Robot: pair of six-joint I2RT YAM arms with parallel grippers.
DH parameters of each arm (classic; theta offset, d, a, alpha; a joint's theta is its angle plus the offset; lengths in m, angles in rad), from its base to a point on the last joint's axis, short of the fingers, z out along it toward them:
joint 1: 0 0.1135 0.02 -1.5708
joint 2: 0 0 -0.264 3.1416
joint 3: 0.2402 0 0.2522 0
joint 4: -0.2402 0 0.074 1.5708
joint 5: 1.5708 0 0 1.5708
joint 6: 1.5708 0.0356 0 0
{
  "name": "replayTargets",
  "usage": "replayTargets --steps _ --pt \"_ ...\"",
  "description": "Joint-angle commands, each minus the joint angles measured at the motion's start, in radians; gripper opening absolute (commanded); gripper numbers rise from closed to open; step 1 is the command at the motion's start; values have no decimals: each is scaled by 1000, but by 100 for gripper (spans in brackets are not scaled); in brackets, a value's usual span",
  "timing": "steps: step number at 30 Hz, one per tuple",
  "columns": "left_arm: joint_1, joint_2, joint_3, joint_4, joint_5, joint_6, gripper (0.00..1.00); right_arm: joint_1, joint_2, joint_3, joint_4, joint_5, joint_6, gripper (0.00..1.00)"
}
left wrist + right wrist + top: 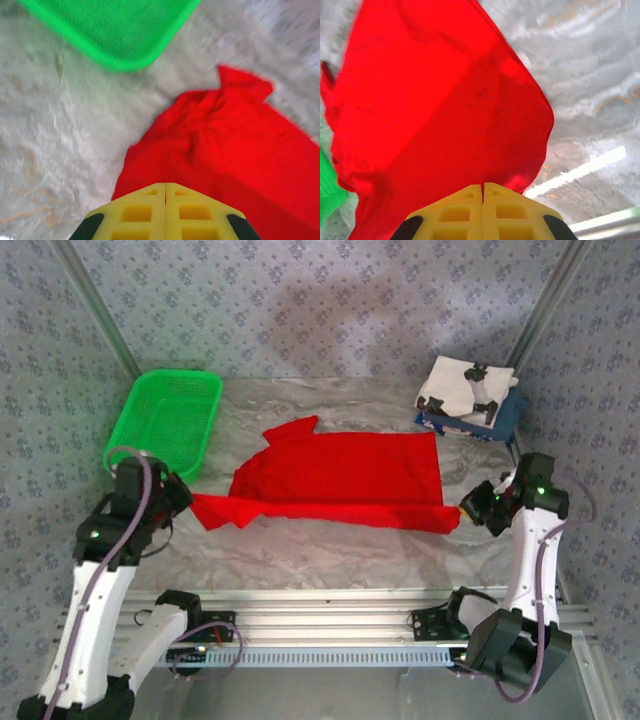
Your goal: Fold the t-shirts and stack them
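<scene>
1. The white and navy t-shirts point(470, 398) sit piled, far right.
2. The red t-shirt point(345, 472) lies mid-table, folding just begun.
3. Left claw point(183, 502) and right claw point(468, 508) are squeezed shut, probably pinching its near corners.
</scene>
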Motion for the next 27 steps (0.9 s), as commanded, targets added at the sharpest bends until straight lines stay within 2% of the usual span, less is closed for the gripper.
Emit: replayTargets --steps 1,5,12,18,27 --pt "0 3 110 -45 -86 54 2 -5 23 54 -39 14 -9 0" --pt "0 6 159 -90 -94 60 1 -6 26 37 -57 33 -14 0" --pt "0 -44 135 -161 -106 60 0 -7 -30 24 -143 73 -34 0" --pt "-4 43 77 -58 -34 154 0 -14 -46 21 -156 107 -38 0" --pt "-192 191 -85 47 -57 110 0 -8 -32 3 -161 143 -61 0"
